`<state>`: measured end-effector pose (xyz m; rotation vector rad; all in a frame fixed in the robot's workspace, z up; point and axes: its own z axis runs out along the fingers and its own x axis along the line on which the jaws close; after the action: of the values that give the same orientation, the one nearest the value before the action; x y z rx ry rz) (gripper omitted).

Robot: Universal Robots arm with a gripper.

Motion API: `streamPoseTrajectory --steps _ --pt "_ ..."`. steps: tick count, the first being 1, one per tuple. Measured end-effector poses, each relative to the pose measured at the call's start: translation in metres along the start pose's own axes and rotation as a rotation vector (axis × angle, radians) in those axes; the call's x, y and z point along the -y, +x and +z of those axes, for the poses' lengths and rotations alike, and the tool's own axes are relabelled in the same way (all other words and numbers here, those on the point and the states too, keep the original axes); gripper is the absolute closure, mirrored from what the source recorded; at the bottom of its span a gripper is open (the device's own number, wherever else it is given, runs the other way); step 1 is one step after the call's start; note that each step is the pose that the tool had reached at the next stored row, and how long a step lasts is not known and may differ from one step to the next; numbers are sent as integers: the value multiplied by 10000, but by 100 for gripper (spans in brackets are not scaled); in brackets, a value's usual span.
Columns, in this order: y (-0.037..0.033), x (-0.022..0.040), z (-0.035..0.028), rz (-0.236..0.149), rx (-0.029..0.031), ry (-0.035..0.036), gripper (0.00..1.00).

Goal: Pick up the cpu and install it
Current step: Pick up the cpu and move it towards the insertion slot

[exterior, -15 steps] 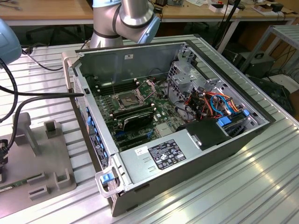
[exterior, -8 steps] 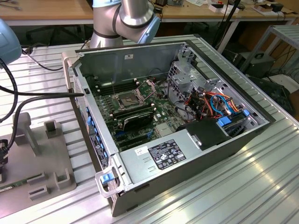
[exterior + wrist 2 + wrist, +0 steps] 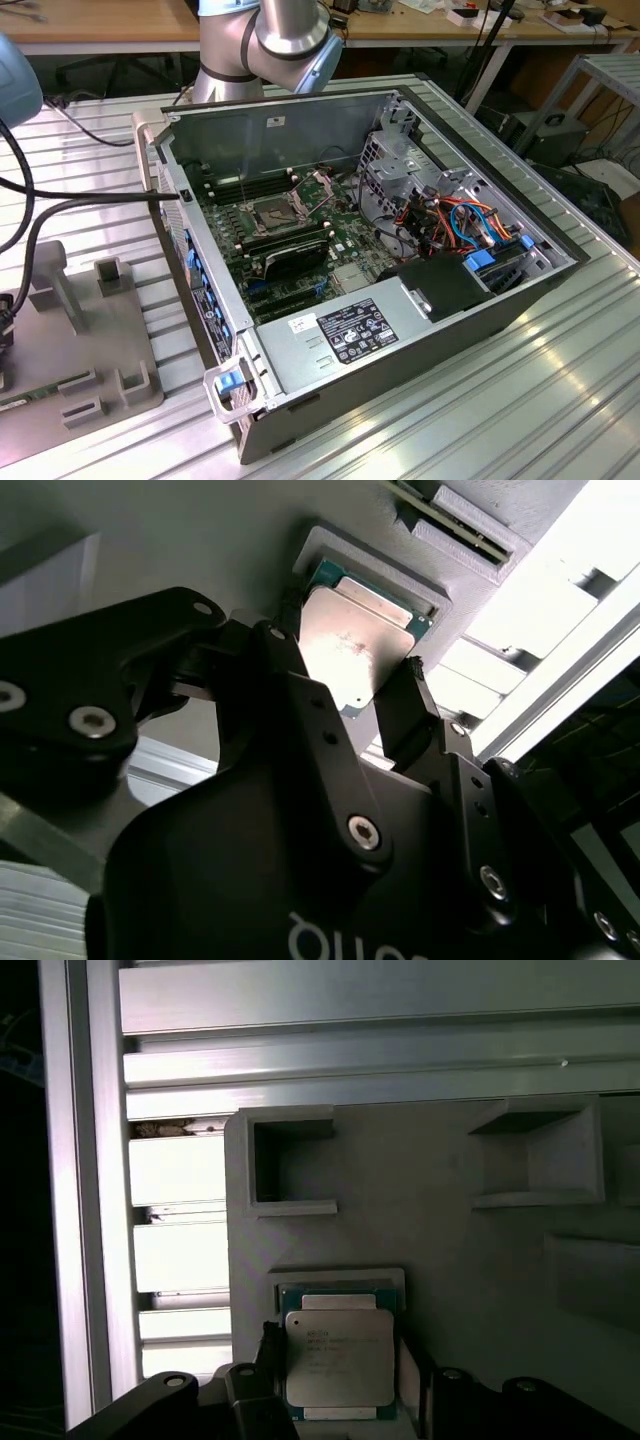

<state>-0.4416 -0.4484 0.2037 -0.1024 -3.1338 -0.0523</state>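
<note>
The cpu [image 3: 338,1355] is a small square chip with a dull grey metal top, lying in a shallow square recess of the grey holder plate [image 3: 440,1240]. In both wrist views my gripper [image 3: 340,1360] is down over it, one black finger [image 3: 288,620] against one edge of the cpu [image 3: 355,645] and the other finger [image 3: 405,700] against the opposite edge. My gripper [image 3: 350,650] looks shut on the chip, which still rests in its recess. The exterior view shows the open computer case [image 3: 300,120] with the motherboard's metal-framed socket [image 3: 272,212] inside.
The grey holder plate [image 3: 80,340] lies on the ribbed aluminium table [image 3: 560,340] at the exterior view's left, with raised blocks [image 3: 290,1165] and pockets near the chip. Black cables [image 3: 60,200] run across beside the case. Inside the case are memory sticks [image 3: 285,262], a power supply [image 3: 350,330] and drive cages.
</note>
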Motion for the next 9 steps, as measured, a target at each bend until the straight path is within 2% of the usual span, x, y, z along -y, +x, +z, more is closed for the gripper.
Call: streamPoseTrajectory --steps 6,9 --pt "1 -7 -176 0 0 0 45" --pt "2 -9 -240 0 2 -1 45"
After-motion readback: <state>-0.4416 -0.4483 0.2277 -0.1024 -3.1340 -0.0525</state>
